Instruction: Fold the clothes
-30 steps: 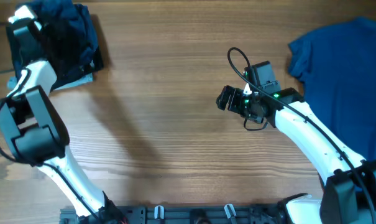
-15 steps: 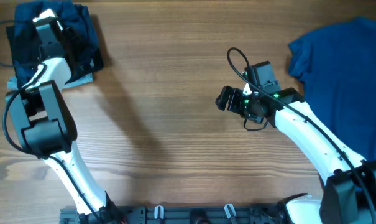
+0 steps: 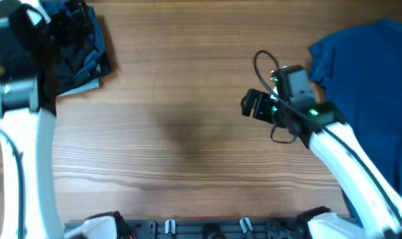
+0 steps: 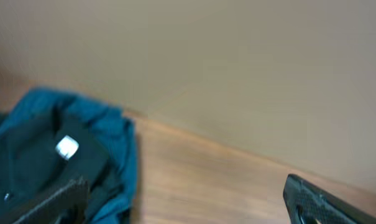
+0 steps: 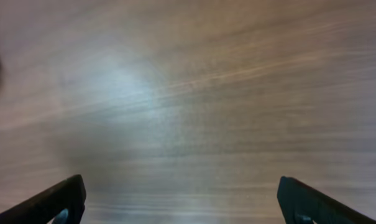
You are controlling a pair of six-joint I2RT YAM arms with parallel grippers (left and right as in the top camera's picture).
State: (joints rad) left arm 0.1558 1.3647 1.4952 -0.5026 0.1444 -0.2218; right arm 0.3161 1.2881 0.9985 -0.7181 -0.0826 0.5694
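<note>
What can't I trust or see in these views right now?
- Overhead: the left arm hides part of the clothes pile; its shirt count is unclear.
- Overhead: the blue shirt runs off the right edge.
- Left wrist: blur makes the white mark on the black shirt unreadable.

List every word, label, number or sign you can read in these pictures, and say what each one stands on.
No text can be read anywhere in these views.
White label on the black shirt: too blurred to read.
Blue shirt and table: no writing or sign shows.
</note>
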